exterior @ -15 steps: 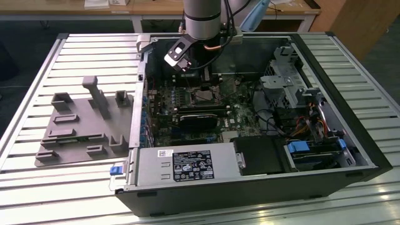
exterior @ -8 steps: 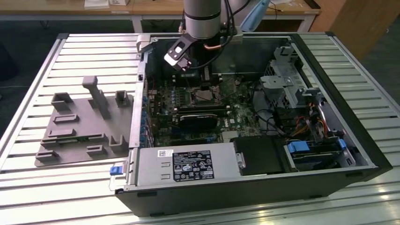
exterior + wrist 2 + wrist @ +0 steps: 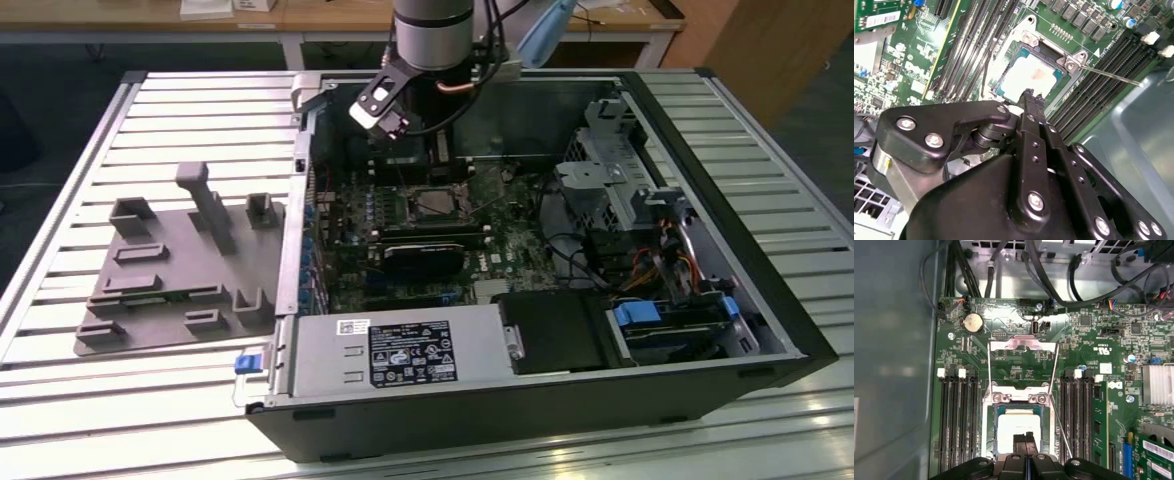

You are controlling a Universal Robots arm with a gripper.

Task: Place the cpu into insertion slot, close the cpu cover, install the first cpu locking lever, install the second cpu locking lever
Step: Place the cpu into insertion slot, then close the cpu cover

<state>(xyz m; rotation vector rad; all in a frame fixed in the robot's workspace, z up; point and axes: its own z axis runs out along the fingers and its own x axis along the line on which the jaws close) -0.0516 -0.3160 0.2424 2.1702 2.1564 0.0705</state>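
The cpu (image 3: pixel 1015 426) lies flat in its socket on the green motherboard, its silver-grey top (image 3: pixel 1030 80) showing in both wrist views. My gripper (image 3: pixel 1026 437) hangs just above its near edge, fingers (image 3: pixel 1030 102) shut together with nothing between them. The cpu cover (image 3: pixel 1023 344), a thin silver frame, stands swung open away from the socket on its hinge. A thin locking lever (image 3: pixel 1061 427) sticks out loose beside the socket, also seen as a bare rod (image 3: pixel 1109 75). In the exterior view the gripper (image 3: pixel 416 140) is inside the open case above the socket (image 3: pixel 434 203).
Black memory slots (image 3: pixel 956 415) flank the socket on both sides. Cable bundles (image 3: pixel 1054 270) run along the case wall beyond the board. A black graphics card (image 3: pixel 427 255) and the power supply (image 3: pixel 387 355) lie nearer the case front. A grey fixture plate (image 3: pixel 174 270) sits on the exterior view's left.
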